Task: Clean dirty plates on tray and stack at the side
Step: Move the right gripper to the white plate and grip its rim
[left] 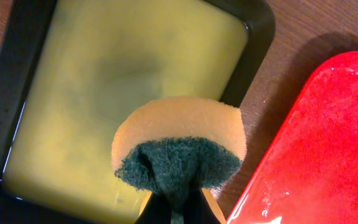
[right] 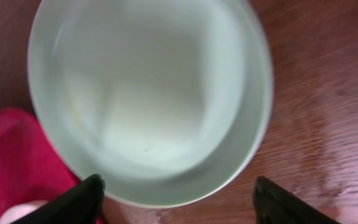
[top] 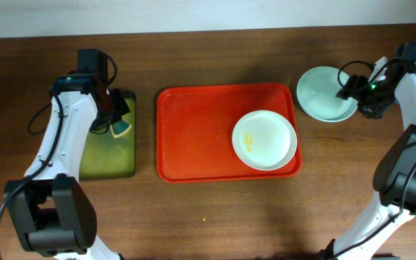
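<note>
The red tray lies in the middle of the overhead frame on the brown tabletop. One white plate rests inside it, at its right end, and it has a small yellow smear on its left part. A mint plate sits off the tray, on the tabletop in the upper right of the frame, just beside the tray's upper right corner. I cannot tell if a second plate is under it.

The right gripper is at the right rim of this mint plate. In the right wrist view its fingers are wide apart and hold nothing, and the blurred mint plate fills the frame above them.

The left gripper is in the upper left of the overhead frame, above the black-rimmed tray with the yellow-green inside. It is clamped on a sponge, yellow with a dark green scouring side, and the green side is pinched between the jaws.
</note>
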You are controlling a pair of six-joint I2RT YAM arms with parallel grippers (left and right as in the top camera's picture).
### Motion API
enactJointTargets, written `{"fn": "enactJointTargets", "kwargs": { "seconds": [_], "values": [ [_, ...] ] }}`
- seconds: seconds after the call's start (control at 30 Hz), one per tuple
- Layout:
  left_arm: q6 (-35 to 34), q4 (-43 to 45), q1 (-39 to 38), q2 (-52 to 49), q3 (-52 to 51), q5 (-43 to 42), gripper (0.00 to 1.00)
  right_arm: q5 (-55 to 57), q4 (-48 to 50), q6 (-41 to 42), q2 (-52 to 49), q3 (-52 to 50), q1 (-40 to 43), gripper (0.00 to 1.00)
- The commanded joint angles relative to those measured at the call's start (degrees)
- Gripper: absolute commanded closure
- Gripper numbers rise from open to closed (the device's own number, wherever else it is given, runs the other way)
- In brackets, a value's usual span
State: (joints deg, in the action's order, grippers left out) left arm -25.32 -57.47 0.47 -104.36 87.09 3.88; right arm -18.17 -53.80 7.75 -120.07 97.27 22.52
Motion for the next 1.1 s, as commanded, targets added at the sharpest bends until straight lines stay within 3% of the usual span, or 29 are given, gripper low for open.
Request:
{"fn": "enactJointTargets", "kwargs": {
  "seconds": [0.0, 0.2, 0.33, 0.5, 0.57, 0.7, 0.83, 0.93, 1.07],
  "values": [
    [-0.76, 0.24, -0.7, 1.18, 0.0, -0.17, 1.0, -2.64, -2.89, -2.38, 4.07, 0.2, -0.81, 0.02],
    [-0.76, 0.35, -0.83, 1.18, 0.0, -0.2, 1.0, -2.64, -10.56, -2.47, 15.78, 0.17, -3.39, 0.01],
    [-0.76, 0.35, -0.85, 1.18, 0.0, -0.2, 1.0, -0.52, -17.86, -3.08, 14.97, -1.36, -9.49, 0.01],
    [-0.76, 0.35, -0.85, 1.18, 0.0, -0.2, 1.0, 3.85, -7.69, -5.97, 14.91, -14.32, -19.21, 0.0],
    [-0.76, 0.33, -0.85, 1.18, 0.0, -0.2, 1.0, 3.87, -0.59, -7.5, 14.8, -20.55, -21.97, 0.19],
    [-0.76, 0.35, -0.85, 1.18, -0.02, -0.2, 1.0, 3.89, 3.21, -5.77, 14.75, -25.49, -23.26, 0.38],
    [-0.76, 0.35, -0.85, 1.18, -0.04, -0.2, 1.0, 5.05, 1.66, -3.96, 14.75, -25.51, -23.28, 0.39],
    [-0.76, 0.39, -0.85, 1.18, -0.04, -0.2, 1.0, 9.86, -0.85, 5.25, 14.75, -25.51, -23.28, 0.4],
    [-0.79, 0.39, -0.85, 1.18, -0.04, -0.2, 1.0, 9.86, -0.94, 11.72, 14.73, -27.19, -24.37, 0.53]
  ]
}}
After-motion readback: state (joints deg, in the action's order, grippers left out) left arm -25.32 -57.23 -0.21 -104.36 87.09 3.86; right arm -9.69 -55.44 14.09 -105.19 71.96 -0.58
